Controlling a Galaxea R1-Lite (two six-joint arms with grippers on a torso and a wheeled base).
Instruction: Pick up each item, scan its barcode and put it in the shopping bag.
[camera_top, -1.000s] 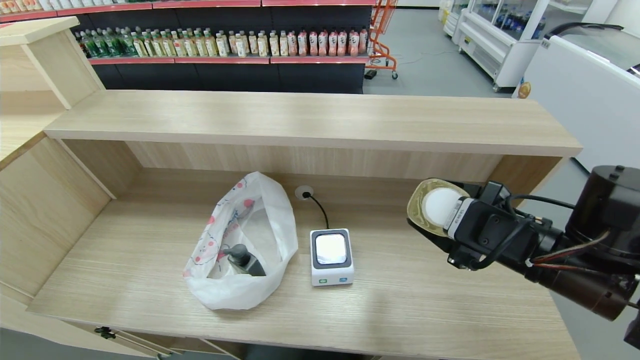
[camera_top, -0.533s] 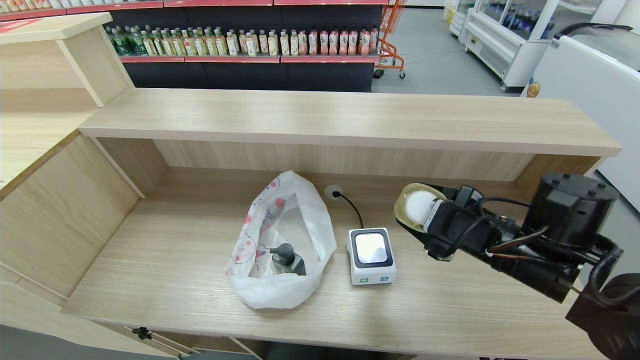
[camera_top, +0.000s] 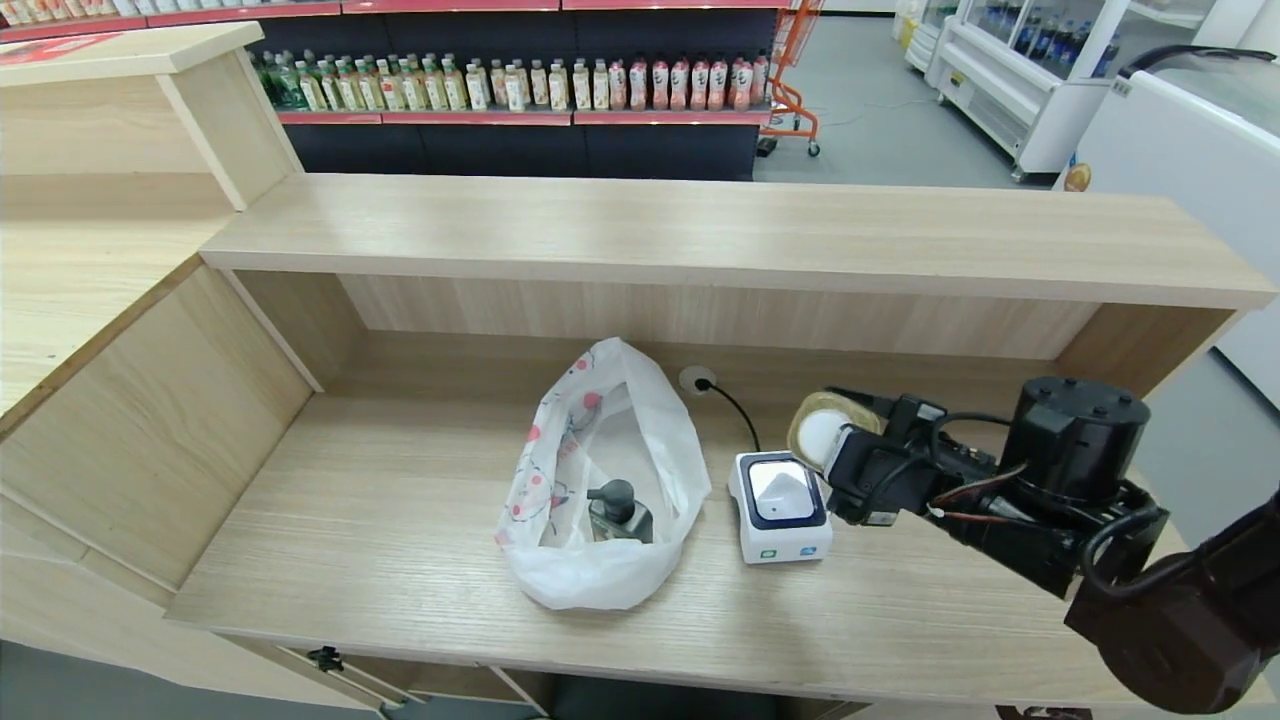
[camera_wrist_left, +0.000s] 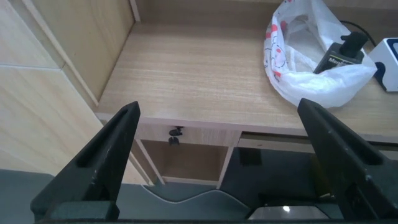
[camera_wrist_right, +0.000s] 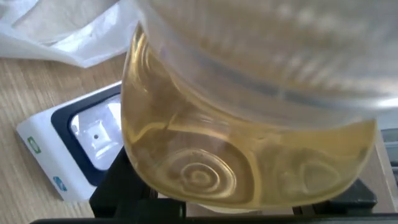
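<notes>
While a bottle (camera_top: 812, 430) of yellowish liquid is gripped sideways by the right pincer (camera_top: 838, 455), it is held just by the far right corner of the scanner (camera_top: 781, 507) on the worktop (camera_top: 400, 520). Left of the scanner, a shopping bag (camera_top: 655, 430) lies open with a dark pump dispenser (camera_top: 619, 511) inside. The left pincer (camera_wrist_left: 217, 118) is spread open at the worktop's near edge.

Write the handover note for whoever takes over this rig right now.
Right gripper: shut on a bottle of yellowish liquid, held close beside the scanner, on its right.
Left gripper: open, empty, held up in front of the counter's near edge.
Shopping bag: on the counter left of the scanner, mouth open.
Done: a dark pump bottle sits in the bag.
Left: present the held bottle to the scanner (no sign of a scan shows), then bag it.
</notes>
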